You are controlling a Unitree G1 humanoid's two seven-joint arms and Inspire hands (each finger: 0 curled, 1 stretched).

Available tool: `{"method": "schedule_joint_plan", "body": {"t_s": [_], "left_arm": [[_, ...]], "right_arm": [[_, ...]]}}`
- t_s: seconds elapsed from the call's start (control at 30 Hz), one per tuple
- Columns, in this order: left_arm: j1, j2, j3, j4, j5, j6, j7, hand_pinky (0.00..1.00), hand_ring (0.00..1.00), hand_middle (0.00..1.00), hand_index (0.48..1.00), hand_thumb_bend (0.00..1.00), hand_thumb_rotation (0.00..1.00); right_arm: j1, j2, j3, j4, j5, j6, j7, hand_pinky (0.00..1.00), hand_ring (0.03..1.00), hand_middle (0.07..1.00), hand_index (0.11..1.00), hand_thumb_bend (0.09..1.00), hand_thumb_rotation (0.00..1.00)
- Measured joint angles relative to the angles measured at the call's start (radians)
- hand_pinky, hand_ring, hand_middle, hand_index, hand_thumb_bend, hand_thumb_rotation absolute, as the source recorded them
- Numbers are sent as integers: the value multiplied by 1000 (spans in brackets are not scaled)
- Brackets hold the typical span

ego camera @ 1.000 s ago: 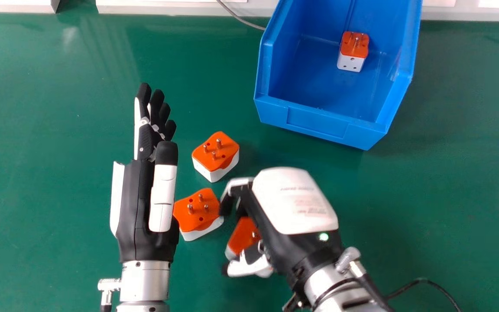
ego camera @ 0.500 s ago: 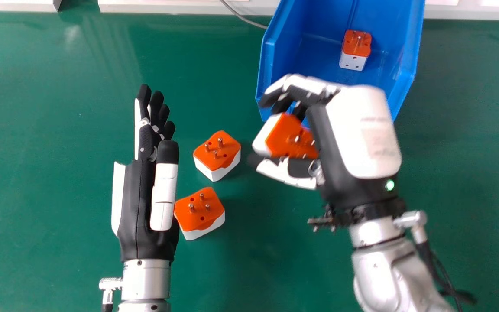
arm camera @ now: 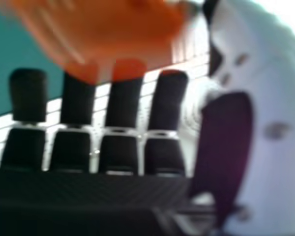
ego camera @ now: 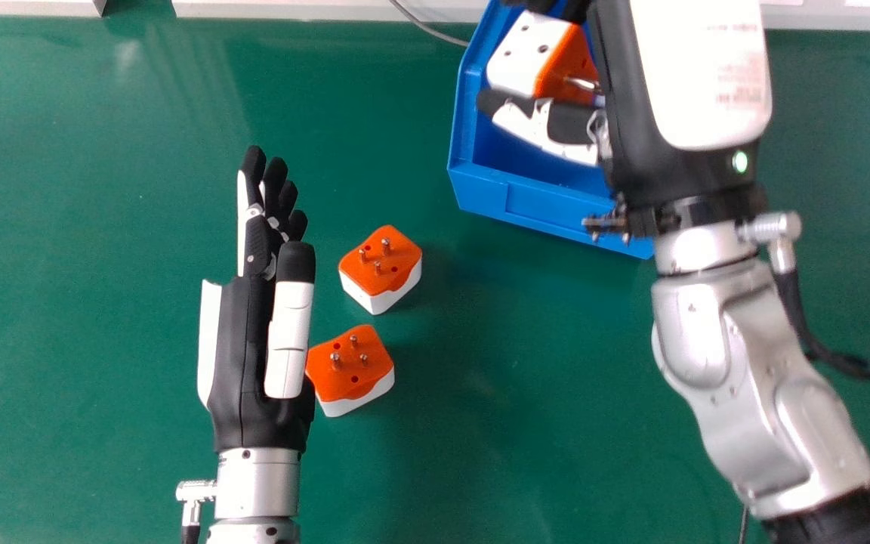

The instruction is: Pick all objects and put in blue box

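Observation:
My right hand is over the blue box in the head view, shut on an orange and white plug adapter between thumb and fingers. In the right hand view the adapter lies against the dark fingers of my right hand, close to the camera. Two more adapters stand pins up on the green table, one nearer the box and another beside my left hand, whose fingers are straight. The box's inside is partly covered by the right hand.
The green table spreads around the box and both arms. A grey cable runs to the box's left side at the far edge, where a pale ledge borders the table.
My right hand has carried its adapter away from the near part of the table, forward and to the right, over the box. The left hand has stayed in place.

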Motion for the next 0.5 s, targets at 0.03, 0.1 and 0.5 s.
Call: {"method": "schedule_joint_plan", "body": {"t_s": [0.03,0.1,0.5], "left_arm": [[-5,0,1,4,0,0,1,1000,1000,1000,1000,826,906],[-13,0,2,9,0,0,1,1000,1000,1000,1000,826,905],[-53,-2,7,43,2,-11,6,1000,1000,1000,1000,826,904]], "right_arm": [[-28,-6,-1,32,4,-8,-4,328,428,499,496,502,0],[-74,-18,-1,93,7,-28,-16,323,425,500,497,501,0],[-472,-57,111,799,-26,-135,-200,324,430,499,493,501,0]]}}
